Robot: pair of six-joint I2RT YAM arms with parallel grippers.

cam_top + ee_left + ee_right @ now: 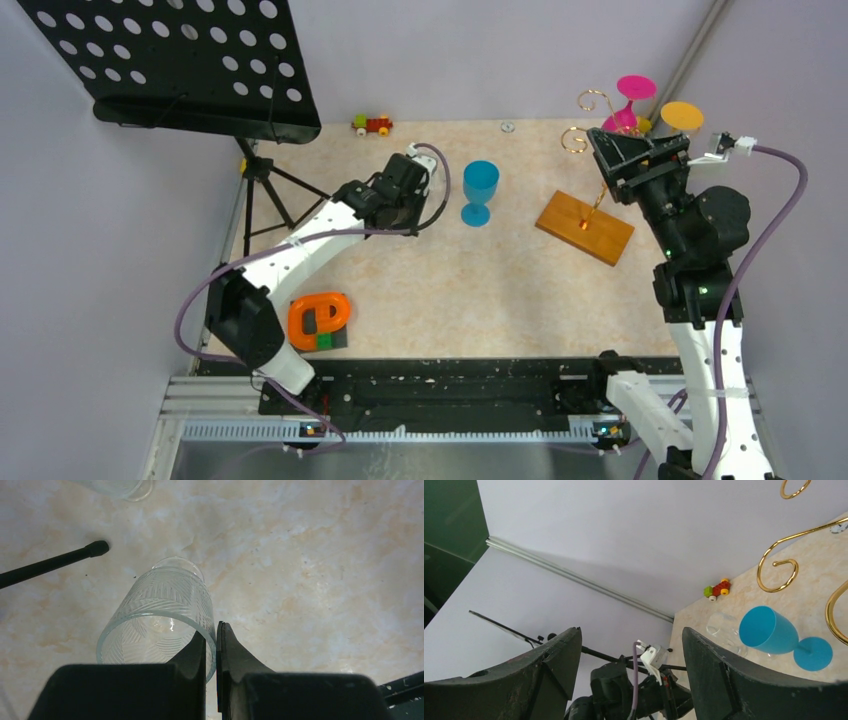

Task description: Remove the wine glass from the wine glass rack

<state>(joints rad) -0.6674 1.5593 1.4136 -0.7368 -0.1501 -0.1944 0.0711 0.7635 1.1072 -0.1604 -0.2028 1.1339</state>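
Top external view shows where the trouble lies. The right pincer (612, 150), jaws wide and empty, hangs close against the head of the wine glass rack (585, 227). There a pink wine glass (634, 92) and an orange wine glass (681, 115) hang among the gold curls (592, 100), at the far right of the desk (450, 290).

The right wrist view faces away from both glasses, so a reach from here would likely be blind. A nudge on the curls could rock the rack on its wooden base, and a straight pull would probably catch the foot on the wire.

A blue goblet (480, 190) stands upright off the rack and looks empty. The left pincer (213, 647) is narrowed to a slit, seemingly pinching the wall of an empty clear tumbler (155, 610), which could slip.
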